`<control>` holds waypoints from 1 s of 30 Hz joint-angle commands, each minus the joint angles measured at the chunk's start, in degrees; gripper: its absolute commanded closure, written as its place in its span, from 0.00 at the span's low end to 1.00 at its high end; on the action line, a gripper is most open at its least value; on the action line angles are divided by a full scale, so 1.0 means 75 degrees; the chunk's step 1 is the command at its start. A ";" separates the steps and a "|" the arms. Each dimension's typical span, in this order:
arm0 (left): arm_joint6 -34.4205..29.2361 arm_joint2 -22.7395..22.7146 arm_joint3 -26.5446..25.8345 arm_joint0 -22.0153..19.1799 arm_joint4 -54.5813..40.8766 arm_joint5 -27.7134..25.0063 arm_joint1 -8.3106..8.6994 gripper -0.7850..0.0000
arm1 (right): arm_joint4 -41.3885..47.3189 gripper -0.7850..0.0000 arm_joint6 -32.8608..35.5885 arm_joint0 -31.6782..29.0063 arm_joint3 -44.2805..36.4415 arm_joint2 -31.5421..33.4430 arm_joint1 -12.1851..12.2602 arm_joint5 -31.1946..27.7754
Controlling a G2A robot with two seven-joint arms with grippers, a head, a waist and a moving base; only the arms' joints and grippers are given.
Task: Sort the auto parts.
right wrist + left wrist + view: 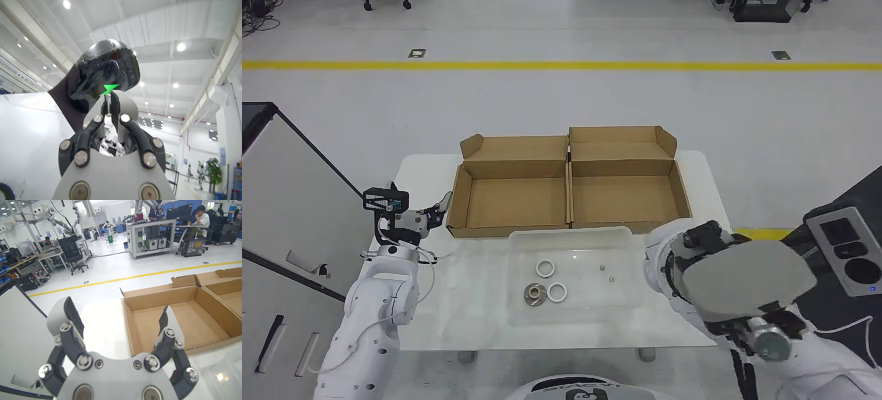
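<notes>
A clear plastic tray (pixel 572 236) sits at the table's front middle. In it lie two white rings (pixel 545 267) (pixel 557 292), a round metal part (pixel 533 295) and small bits (pixel 603 267). My left gripper (pixel 117 306) is open and holds nothing; it hovers over the table's left side (pixel 434 213), just left of the left cardboard box (pixel 189 321). My right gripper (pixel 110 96) points upward and is shut on a thin threaded bolt (pixel 108 106) that stands between its pads. The right arm (pixel 722 270) is at the table's front right corner.
Two open cardboard boxes stand side by side at the back of the table, the left box (pixel 510 200) and the right box (pixel 627 195), both with nothing visible inside. A white panel (pixel 292 190) stands to the left of the table.
</notes>
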 commanded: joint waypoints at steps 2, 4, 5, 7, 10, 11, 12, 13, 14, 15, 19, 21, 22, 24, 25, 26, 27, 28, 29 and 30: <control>0.0000 0.0000 0.0000 0.0000 0.0000 0.0000 0.0000 0.00 | 0.0329 1.00 0.0921 -0.0124 -0.0052 0.0226 0.0062 0.0082; 0.0000 0.0000 0.0000 0.0000 0.0000 0.0000 0.0000 0.00 | 0.0582 1.00 0.1396 -0.0203 -0.0118 0.0374 0.0099 0.0124; 0.0000 0.0000 0.0000 0.0000 0.0000 0.0000 0.0000 0.00 | 0.0702 1.00 0.1645 -0.0224 -0.0124 0.0448 0.0118 0.0121; 0.0000 0.0000 0.0000 0.0000 0.0000 0.0000 0.0000 0.00 | 0.0960 1.00 0.2066 -0.0306 -0.0143 0.0556 0.0150 0.0119; 0.0000 0.0000 0.0000 0.0000 0.0000 0.0000 0.0000 0.00 | 0.1305 1.00 0.2571 -0.0465 -0.0167 0.0729 0.0191 0.0153; 0.0000 0.0000 0.0000 0.0000 0.0000 0.0000 0.0000 0.00 | 0.1422 1.00 0.2709 -0.0503 -0.0190 0.0786 0.0202 0.0141; 0.0000 0.0000 0.0000 0.0000 0.0000 0.0000 0.0000 0.00 | 0.1561 1.00 0.2808 -0.0541 -0.0208 0.0831 0.0208 0.0113; 0.0000 0.0000 0.0000 0.0000 0.0000 0.0000 0.0000 0.00 | 0.1738 1.00 0.2830 -0.0588 -0.0225 0.0862 0.0208 0.0088; 0.0000 0.0000 0.0000 0.0000 0.0000 0.0000 0.0000 0.00 | 0.1916 1.00 0.2787 -0.0637 -0.0243 0.0883 0.0199 0.0054; 0.0000 0.0000 0.0000 0.0000 0.0000 0.0000 0.0000 0.00 | 0.2041 1.00 0.2730 -0.0670 -0.0263 0.0904 0.0186 -0.0004; 0.0000 0.0000 0.0000 0.0000 0.0000 0.0000 0.0000 0.00 | 0.2392 1.00 0.2389 -0.0799 -0.0261 0.0902 0.0097 -0.0232; 0.0000 0.0000 0.0000 0.0000 0.0000 0.0000 0.0000 0.00 | 0.2477 1.00 0.2186 -0.0842 -0.0252 0.0868 0.0035 -0.0356; 0.0000 0.0000 0.0000 0.0000 0.0000 0.0000 0.0000 0.00 | 0.2509 1.00 0.2077 -0.0858 -0.0242 0.0853 0.0001 -0.0407; 0.0000 0.0000 0.0000 0.0000 0.0000 0.0000 0.0000 0.00 | 0.2555 1.00 0.1882 -0.0880 -0.0231 0.0809 -0.0069 -0.0504; 0.0000 0.0000 0.0000 0.0000 0.0000 0.0000 0.0000 0.00 | 0.2561 1.00 0.1799 -0.0890 -0.0212 0.0789 -0.0105 -0.0518; 0.0000 0.0000 0.0000 0.0000 0.0000 0.0000 0.0000 0.00 | 0.2541 1.00 0.1759 -0.0895 -0.0195 0.0772 -0.0139 -0.0511; 0.0000 0.0000 0.0000 0.0000 0.0000 0.0000 0.0000 0.00 | 0.2526 1.00 0.1744 -0.0896 -0.0170 0.0750 -0.0170 -0.0486; 0.0000 0.0000 0.0000 0.0000 0.0000 0.0000 0.0000 0.00 | 0.2501 1.00 0.1764 -0.0891 -0.0143 0.0729 -0.0198 -0.0458; 0.0000 0.0000 0.0000 0.0000 0.0000 0.0000 0.0000 0.00 | 0.2483 1.00 0.1835 -0.0881 -0.0107 0.0699 -0.0220 -0.0433; 0.0000 0.0000 0.0000 0.0000 0.0000 0.0000 0.0000 0.00 | 0.2474 1.00 0.1934 -0.0873 -0.0057 0.0680 -0.0238 -0.0374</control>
